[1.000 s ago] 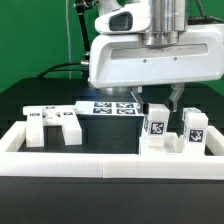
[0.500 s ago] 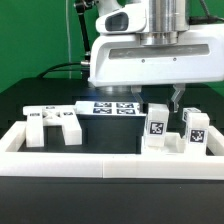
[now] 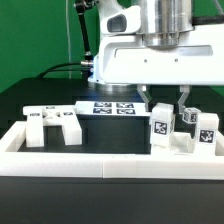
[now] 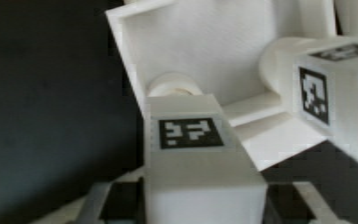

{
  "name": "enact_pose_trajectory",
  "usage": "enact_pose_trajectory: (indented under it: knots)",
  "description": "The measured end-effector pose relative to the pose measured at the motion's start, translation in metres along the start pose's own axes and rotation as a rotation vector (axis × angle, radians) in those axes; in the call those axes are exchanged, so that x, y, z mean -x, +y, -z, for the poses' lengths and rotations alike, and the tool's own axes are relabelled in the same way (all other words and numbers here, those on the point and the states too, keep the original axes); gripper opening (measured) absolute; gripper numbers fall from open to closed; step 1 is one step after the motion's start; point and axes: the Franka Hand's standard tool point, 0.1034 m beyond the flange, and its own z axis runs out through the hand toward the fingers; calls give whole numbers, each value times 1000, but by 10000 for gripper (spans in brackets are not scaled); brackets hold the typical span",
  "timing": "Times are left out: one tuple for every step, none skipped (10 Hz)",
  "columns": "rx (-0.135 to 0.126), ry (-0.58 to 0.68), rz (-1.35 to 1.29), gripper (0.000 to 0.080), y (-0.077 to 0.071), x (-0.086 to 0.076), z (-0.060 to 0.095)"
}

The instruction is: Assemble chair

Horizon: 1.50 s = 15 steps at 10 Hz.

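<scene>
My gripper [image 3: 165, 106] is shut on a white leg post [image 3: 160, 128] of the chair, whose square tag faces the camera. In the wrist view this post [image 4: 194, 150] fills the gap between the fingers [image 4: 123, 203]. A second tagged post [image 3: 207, 128] stands beside it at the exterior view's right, also seen in the wrist view [image 4: 332, 85]. Both rise from a white slab [image 4: 167, 40]. Another blocky white chair part [image 3: 55, 125] with tags lies at the exterior view's left.
The marker board [image 3: 110, 108] lies flat on the black table behind the parts. A long low white border rail [image 3: 90, 165] runs along the front and up both sides. The arm's wide white body [image 3: 150, 60] hangs over the right half.
The gripper has shifted toward the exterior view's right with the post in it. The second post has moved right as well and now leans a little.
</scene>
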Motion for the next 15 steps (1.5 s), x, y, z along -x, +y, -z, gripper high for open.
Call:
enact_pose_trajectory:
  knots:
    - [-6, -4, -83, 294, -3, 2, 0]
    - [-11, -5, -181, 294, -4, 3, 0]
    - [-16, -9, -261, 294, -5, 3, -1]
    - [-18, -11, -326, 294, -6, 4, -1]
    - [-24, -17, -431, 294, -8, 5, -1]
    - [-25, -21, -531, 294, -9, 6, -1]
    - [-27, -28, -614, 294, -11, 9, -2]
    - [-31, -40, -710, 293, -13, 12, -4]
    - [-30, -45, -771, 293, -15, 14, -5]
    - [-30, -49, -806, 293, -16, 16, -7]
    - [-41, -63, -900, 293, -17, 16, -7]
    - [-43, -67, -928, 293, -16, 15, -7]
    - [-44, -67, -908, 293, -17, 15, -7]
    - [-45, -66, -860, 376, -17, 15, -7]
    - [-47, -65, -808, 513, -17, 15, -7]
